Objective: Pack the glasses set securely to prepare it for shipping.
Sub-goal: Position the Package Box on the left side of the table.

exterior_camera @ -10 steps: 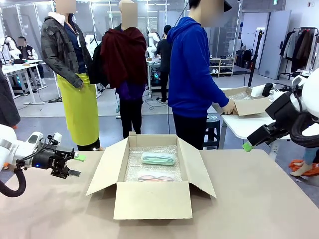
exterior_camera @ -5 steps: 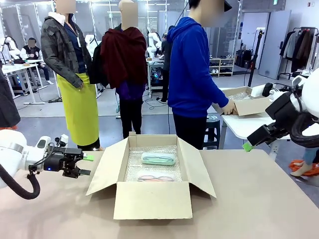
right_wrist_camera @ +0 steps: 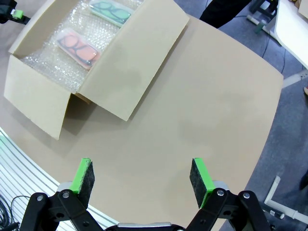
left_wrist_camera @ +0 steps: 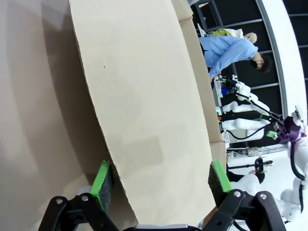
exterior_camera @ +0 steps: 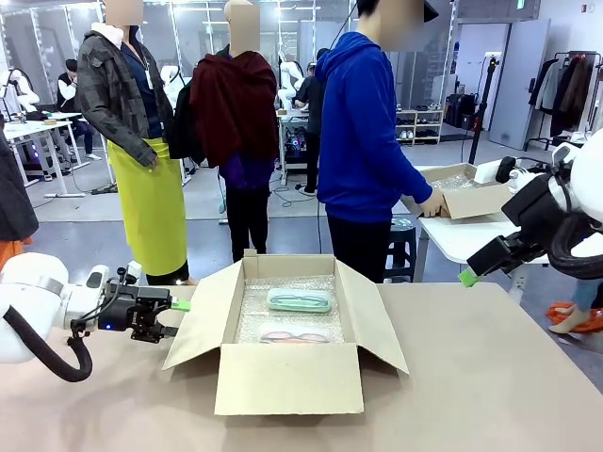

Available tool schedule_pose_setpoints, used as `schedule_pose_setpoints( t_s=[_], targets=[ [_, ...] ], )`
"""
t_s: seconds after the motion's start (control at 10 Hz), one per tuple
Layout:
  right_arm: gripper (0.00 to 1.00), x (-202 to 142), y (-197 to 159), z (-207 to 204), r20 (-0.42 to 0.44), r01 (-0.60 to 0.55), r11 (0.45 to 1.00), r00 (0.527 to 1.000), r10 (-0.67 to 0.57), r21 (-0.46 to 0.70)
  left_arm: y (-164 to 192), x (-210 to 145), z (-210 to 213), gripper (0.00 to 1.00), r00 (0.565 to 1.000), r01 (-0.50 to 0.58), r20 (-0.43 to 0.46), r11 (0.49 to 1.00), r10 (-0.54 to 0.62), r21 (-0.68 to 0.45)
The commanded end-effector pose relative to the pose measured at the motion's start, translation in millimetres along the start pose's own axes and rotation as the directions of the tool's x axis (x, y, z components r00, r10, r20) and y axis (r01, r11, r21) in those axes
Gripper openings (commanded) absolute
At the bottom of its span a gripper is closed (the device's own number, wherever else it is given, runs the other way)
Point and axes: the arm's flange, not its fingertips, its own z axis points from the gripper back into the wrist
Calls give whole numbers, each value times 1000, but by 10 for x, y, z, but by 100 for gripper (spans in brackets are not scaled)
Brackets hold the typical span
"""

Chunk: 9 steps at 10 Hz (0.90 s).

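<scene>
The glasses set lies on bubble wrap inside an open cardboard box: the mint-green case behind, the pink case in front. The right wrist view shows the mint-green case and the pink case from above. My left gripper is open at the box's left flap. In the left wrist view the flap stands between the left gripper's spread green pads. My right gripper hangs open, high off the table's right side, and the right gripper is empty over bare table.
A person in a blue hoodie stands at the far side, a hand on another cardboard box on a white side table. All four flaps of my box are splayed outward. The brown table is bare to the box's right.
My left gripper has travelled right, from the table's left edge up to the box's left flap, still open. The right arm and the cases have not moved.
</scene>
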Motion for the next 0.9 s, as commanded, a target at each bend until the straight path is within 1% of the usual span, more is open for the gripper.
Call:
schedule_pose_setpoints(
  t_s=[0.0, 0.1, 0.2, 0.3, 0.4, 0.6, 0.7, 0.8],
  targets=[
    [100, 11, -7, -1, 9, -7, 1000, 1000, 7, -6, 22, -50, -63, 100, 999, -29, 29, 999, 30, -26],
    [100, 11, -7, -1, 9, -7, 1000, 1000, 7, -6, 23, -59, -81, 100, 999, -22, 25, 999, 23, -29],
    [100, 11, -7, -1, 9, -7, 1000, 1000, 7, -6, 26, -60, -87, 44, 1000, -13, 16, 999, 13, -32],
    [100, 11, -7, -1, 9, -7, 1000, 1000, 7, -6, 25, -41, -70, 43, 999, -32, 17, 998, 33, -45],
    [100, 11, -7, -1, 9, -7, 1000, 1000, 7, -6, 22, -9, -40, 0, 998, -51, 23, 997, 53, -62],
    [100, 11, -7, -1, 9, -7, 1000, 1000, 7, -6, -14, 60, 69, 0, 997, -79, 9, 991, 80, -104],
    [100, 11, -7, -1, 9, -7, 1000, 1000, 7, -6, -60, 97, 127, 14, 996, -89, 8, 988, 91, -129],
    [100, 11, -7, -1, 9, -7, 1000, 1000, 7, -6, -115, 130, 159, 4, 996, -91, 2, 984, 92, -153]
  ],
)
